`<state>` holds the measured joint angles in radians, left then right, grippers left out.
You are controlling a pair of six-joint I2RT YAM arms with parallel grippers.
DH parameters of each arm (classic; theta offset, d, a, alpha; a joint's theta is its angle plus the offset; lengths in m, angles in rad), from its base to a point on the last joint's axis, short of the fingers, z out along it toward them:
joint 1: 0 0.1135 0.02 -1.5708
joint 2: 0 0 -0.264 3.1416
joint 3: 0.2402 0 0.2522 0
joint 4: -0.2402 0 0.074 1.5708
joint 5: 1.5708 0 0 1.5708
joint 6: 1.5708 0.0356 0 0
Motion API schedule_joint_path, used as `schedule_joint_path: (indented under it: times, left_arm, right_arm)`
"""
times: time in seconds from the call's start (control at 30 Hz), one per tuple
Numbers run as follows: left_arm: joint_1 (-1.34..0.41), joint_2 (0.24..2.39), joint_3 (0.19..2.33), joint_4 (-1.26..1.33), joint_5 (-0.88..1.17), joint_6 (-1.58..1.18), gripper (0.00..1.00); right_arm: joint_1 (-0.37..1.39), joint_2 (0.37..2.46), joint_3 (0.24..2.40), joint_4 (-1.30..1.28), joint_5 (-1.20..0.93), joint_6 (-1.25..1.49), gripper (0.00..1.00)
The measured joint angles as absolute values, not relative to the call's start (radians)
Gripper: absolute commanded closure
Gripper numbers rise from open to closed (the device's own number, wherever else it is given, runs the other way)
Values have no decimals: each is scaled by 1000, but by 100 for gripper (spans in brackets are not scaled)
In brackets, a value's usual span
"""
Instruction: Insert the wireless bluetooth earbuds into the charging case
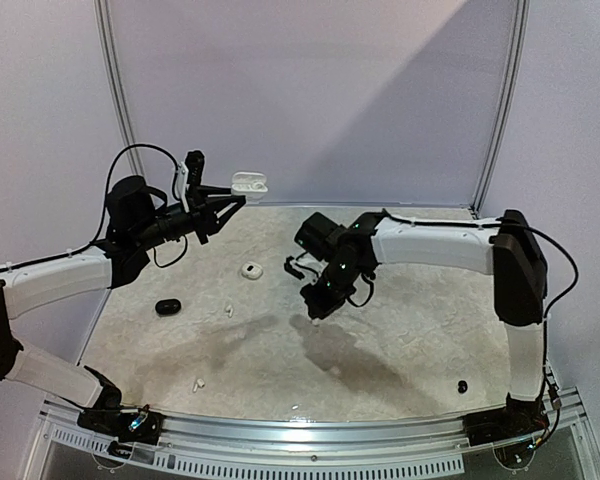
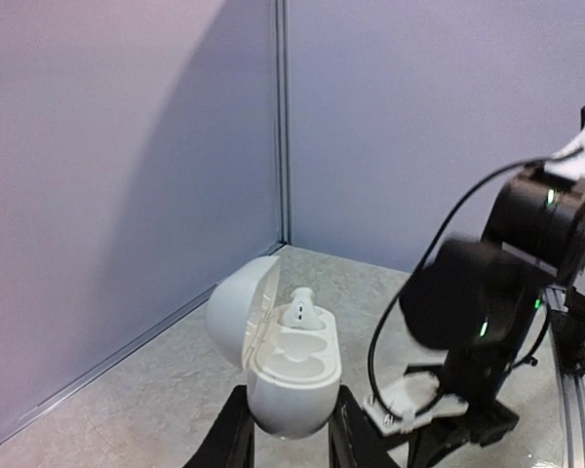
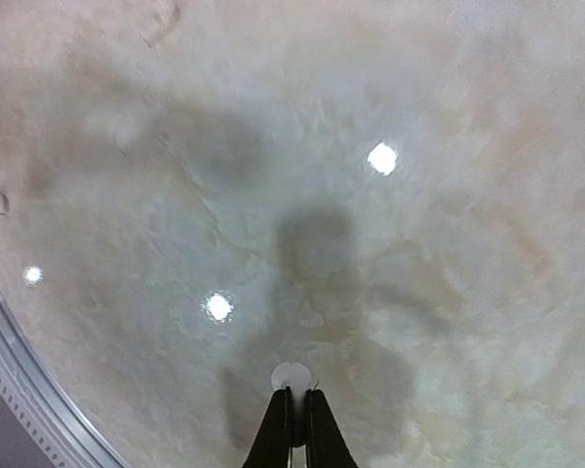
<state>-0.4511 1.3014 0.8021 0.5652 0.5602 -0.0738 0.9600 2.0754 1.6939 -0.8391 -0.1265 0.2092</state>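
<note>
The right claw (image 3: 294,398) is shown closed tight on a small white earbud (image 3: 292,375) above the mottled beige desk (image 3: 439,234). The open white clamshell charging case (image 2: 283,390), one white bud (image 2: 298,310) already seated, is gripped aloft by the left claw (image 2: 285,434). The free socket (image 2: 307,363) is best approached slowly and squarely.

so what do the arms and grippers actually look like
The left arm and right arm have white links, black joints and looping black cables. Green lights glow near the right wrist. The left gripper and right gripper have slim black fingers.
</note>
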Motion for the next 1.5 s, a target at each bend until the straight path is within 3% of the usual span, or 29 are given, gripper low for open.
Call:
schedule_joint_path:
  times: [0.2,0.43,0.67,0.97,1.5]
  left_arm:
    - [-451,1301,802,621,694,-79,100]
    - [-452,1304,804,677,889,-96,100]
    - [-466,1317,834,667,1017,-73,100]
    - [-493,1319,839,602,1039,-30,100]
    - [-496,1326,839,583,1039,-10,100]
  right_arm:
    - [960,1742,1769,-834,36,61,100]
    - [970,1542,1898,-730,102,-49,100]
    - [1064,1649,2070,-688,70,-185,100]
    - [1118,1881,2206,-762,-2,-319,100]
    - [1119,1892,2218,-817,29,-358,100]
